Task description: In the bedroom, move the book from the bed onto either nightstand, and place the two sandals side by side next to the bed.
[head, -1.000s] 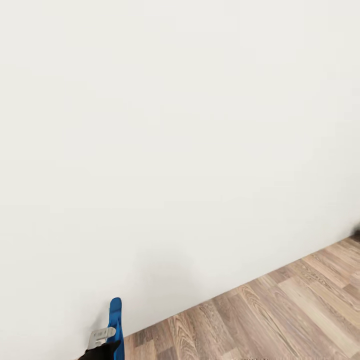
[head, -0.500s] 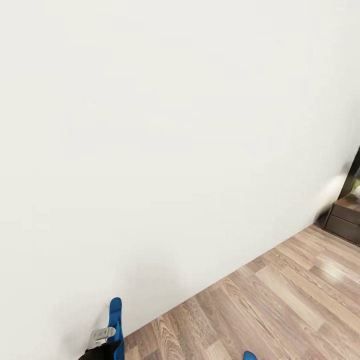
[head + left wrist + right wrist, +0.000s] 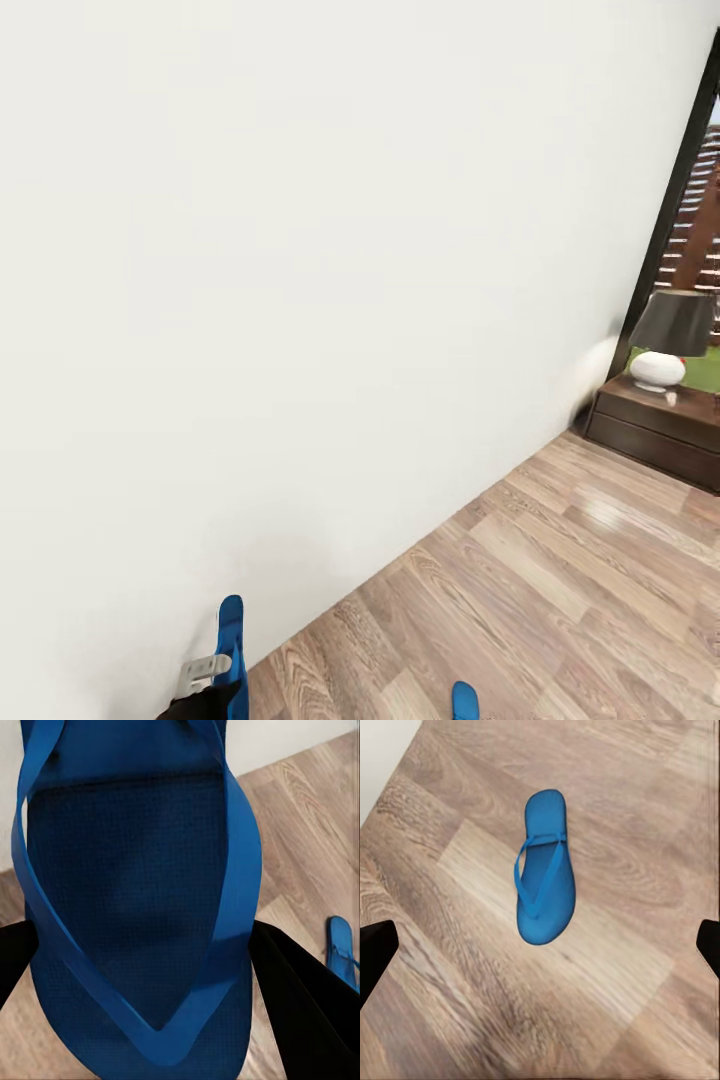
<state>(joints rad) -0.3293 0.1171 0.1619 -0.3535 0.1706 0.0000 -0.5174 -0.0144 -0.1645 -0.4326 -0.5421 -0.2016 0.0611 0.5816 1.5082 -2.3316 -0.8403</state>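
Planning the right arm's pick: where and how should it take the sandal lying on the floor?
Probably from straight above, pinching the thin sole edge-to-edge at its narrower middle: the sandal lies flat on the wood floor, straps up, below the open right gripper.

Head view: looks down and forward at a close white wall (image 3: pixel 300 300); wood floor (image 3: pixel 560 600) runs right to a far nightstand (image 3: pixel 655 430).
Left wrist view: pressed close against a blue sandal (image 3: pixel 135 907), floor beyond.
Right wrist view: looks straight down from above at the second sandal (image 3: pixel 544 866) lying on the floor.
Shared: floor; second sandal (image 3: pixel 343 949) (image 3: pixel 464 701).
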